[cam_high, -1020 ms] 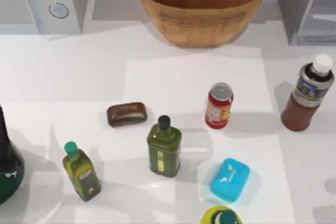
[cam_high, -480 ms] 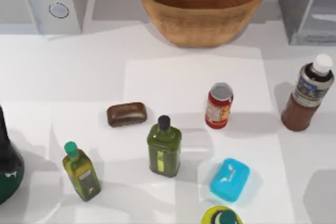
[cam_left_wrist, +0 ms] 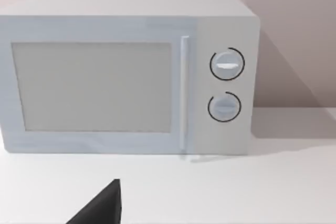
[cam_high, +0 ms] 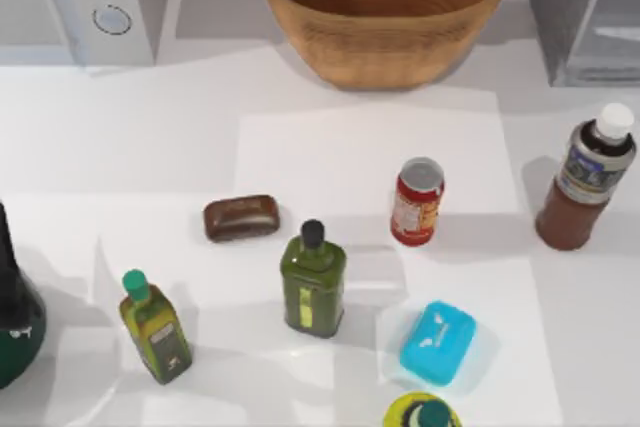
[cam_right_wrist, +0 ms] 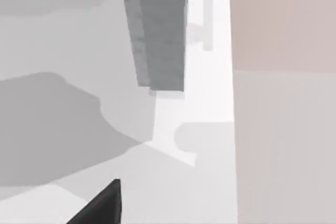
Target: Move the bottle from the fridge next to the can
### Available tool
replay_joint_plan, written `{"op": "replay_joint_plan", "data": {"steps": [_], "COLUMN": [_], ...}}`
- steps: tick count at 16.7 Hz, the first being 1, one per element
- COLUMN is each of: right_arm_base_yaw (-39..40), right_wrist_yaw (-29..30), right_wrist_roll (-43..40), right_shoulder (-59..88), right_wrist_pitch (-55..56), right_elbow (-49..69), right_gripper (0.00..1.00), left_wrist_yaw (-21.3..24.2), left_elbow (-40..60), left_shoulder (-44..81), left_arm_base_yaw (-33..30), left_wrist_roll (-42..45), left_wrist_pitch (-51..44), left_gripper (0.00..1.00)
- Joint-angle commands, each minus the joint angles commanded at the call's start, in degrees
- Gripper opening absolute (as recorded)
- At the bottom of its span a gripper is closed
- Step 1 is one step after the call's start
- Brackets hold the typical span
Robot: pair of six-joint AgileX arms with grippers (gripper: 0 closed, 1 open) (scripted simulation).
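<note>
A bottle (cam_high: 588,182) stands upright on the table (cam_high: 360,147) at the right edge of the top view, in front of the fridge (cam_high: 580,7) rather than inside it, and well apart from the can (cam_high: 417,201) near the middle. The bottle is untouched, so the step in hand appears to be the approach and grasp.

The right gripper (cam_right_wrist: 100,205) appears as a dark finger tip in its wrist view, looking at the fridge's grey wall; whether its fingers are apart or closed cannot be told, and nothing is seen in its hold. The left gripper (cam_left_wrist: 100,205) hangs parked facing the microwave (cam_left_wrist: 126,72), its opening likewise unclear.

To do this well, the right arm would likely come in level at the bottle's brown body below the label, where it is widest and steadiest, and close squarely so the tall bottle does not tip. A lift clear of the table, then a slide left, should set it just beside the can without knocking it; the soap box (cam_high: 438,343) lies in front of that spot.
</note>
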Motion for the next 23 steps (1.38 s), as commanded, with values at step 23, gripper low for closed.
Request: {"op": "replay_joint_plan", "data": {"steps": [23], "right_arm_base_yaw": [29.8], "right_wrist_yaw": [4.93], "right_wrist_roll": [49.04], "right_shoulder": [4.32], "right_wrist_pitch": [42.15], "right_elbow": [-0.2], "right_gripper": [1.0], "left_wrist_yaw": [0.0], "left_elbow": [0.0], "left_shoulder": [0.0], "left_arm_base_yaw": [0.0], "left_wrist_roll": [0.0], "left_wrist_pitch": [0.0], "left_gripper": [1.0]}}
